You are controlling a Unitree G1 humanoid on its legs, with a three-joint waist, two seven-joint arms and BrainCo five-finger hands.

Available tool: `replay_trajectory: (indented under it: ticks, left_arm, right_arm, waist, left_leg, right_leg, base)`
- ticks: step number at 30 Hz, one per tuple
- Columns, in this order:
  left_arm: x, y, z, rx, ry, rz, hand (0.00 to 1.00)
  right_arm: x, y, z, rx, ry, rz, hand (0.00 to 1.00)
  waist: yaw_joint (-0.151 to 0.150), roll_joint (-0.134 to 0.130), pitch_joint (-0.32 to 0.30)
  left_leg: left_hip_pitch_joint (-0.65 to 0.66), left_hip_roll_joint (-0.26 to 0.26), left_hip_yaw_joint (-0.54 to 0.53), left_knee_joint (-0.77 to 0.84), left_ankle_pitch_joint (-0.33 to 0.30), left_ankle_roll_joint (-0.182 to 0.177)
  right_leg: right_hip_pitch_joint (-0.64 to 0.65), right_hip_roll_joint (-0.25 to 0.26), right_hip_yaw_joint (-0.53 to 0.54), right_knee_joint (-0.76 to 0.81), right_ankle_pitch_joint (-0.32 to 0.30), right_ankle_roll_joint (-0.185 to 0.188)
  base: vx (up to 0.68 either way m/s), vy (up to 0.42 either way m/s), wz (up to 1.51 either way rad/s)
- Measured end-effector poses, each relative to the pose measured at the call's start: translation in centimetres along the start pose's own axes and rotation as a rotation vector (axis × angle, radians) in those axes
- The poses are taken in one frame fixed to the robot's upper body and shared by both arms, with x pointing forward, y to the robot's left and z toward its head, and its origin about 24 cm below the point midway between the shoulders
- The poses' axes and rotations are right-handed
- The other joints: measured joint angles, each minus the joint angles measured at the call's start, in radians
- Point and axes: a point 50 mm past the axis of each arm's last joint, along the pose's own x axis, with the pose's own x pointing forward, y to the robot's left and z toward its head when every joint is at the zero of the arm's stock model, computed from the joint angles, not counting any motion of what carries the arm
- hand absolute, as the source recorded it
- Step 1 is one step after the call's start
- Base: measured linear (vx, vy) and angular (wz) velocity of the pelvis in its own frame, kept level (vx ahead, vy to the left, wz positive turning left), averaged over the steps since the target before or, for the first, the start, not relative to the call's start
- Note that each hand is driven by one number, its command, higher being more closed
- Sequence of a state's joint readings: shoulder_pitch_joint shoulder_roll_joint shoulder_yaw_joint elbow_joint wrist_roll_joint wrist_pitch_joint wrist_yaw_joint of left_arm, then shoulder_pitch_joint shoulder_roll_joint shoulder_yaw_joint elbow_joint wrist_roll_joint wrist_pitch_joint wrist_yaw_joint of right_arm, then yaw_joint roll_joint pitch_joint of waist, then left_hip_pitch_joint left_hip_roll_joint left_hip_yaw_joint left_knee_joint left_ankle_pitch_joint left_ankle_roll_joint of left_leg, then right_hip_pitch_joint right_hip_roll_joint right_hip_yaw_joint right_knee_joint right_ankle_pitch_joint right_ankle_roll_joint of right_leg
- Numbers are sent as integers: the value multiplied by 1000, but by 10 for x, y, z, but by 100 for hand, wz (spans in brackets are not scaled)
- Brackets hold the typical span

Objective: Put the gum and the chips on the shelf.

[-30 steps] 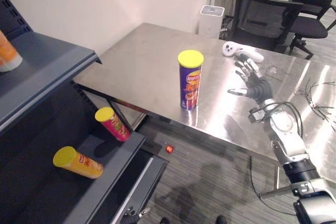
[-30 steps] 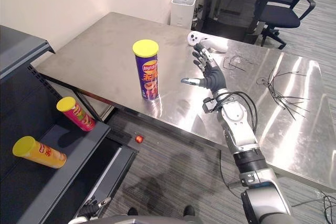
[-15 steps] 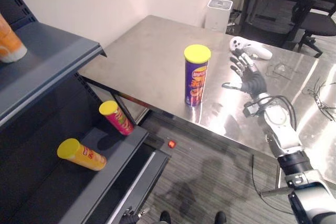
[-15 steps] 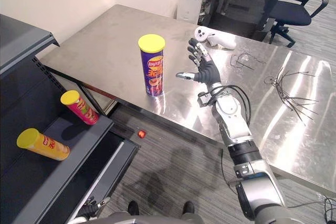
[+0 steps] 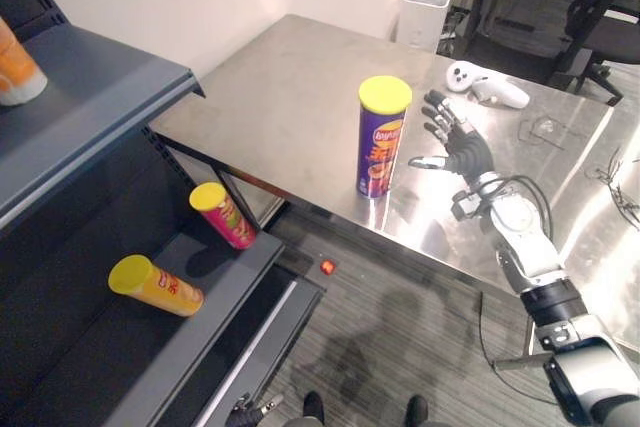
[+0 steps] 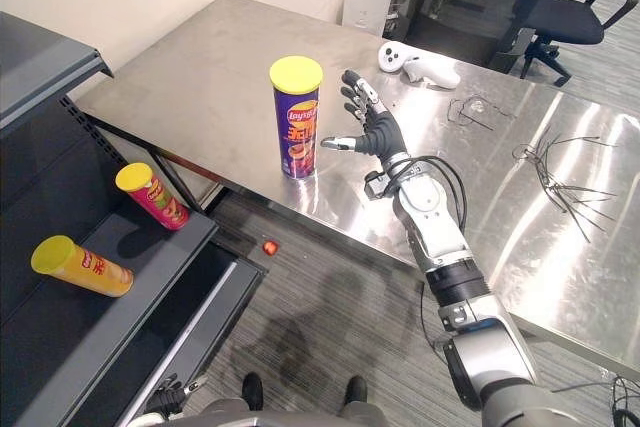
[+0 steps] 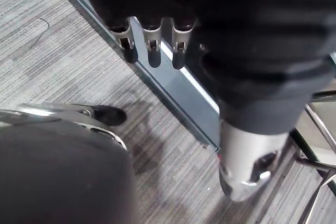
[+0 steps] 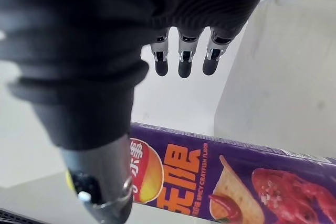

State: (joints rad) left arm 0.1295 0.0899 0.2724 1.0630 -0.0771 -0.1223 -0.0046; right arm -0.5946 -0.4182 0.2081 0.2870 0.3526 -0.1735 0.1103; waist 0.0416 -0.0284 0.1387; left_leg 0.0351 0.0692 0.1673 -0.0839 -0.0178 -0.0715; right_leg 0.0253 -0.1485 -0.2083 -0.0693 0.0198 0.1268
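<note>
- The right hand is raised over the steel table, forearm slanting up from the table's near edge, palm turned toward the purple chips can.
- Its fingers are straight and spread, and the thumb reaches sideways toward the can. The hand holds nothing.
- The thumb tip is just beside the can's wall; we cannot tell whether it touches.
- The left hand hangs low over the grey floor by the shelf's base rail, its fingers relaxed and empty.
- We count three chips cans. The purple one, with a yellow lid, stands upright on the table.
- The red can and the yellow can stand upright on the lower shelf, well apart.
- We see one orange container on the upper shelf and one white controller farther back on the table.
</note>
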Motion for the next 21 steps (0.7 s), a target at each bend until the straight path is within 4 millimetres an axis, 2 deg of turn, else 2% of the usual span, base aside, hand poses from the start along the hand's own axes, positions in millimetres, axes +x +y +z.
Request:
replay_trajectory:
  ticks: [7, 12, 21]
  left_arm:
    - [0, 0, 0, -2, -2, 0, 0]
    - [0, 0, 0, -28, -2, 3, 0]
    - [0, 1, 2, -35, -8, 7, 0]
  right_arm:
    - [0, 1, -2, 4, 10, 4, 0]
    - [1, -3, -11, 5, 60, -13, 0]
    - [4, -3, -11, 5, 64, -15, 0]
  waist:
    - [12, -2, 1]
    - [16, -4, 3]
    - [17, -12, 14]
  left_leg:
    - [-2, -4, -11, -6, 3, 1]
    - [-2, -9, -14, -9, 6, 5]
    - [-13, -14, -23, -10, 12, 8]
  right_leg:
    - [1, -3, -10, 1, 1, 1]
    - [1, -8, -13, 1, 2, 4]
    - [-4, -12, -21, 2, 3, 5]
  base:
    - [2, -4, 4]
    - [0, 0, 0]
    - [-7, -7, 2]
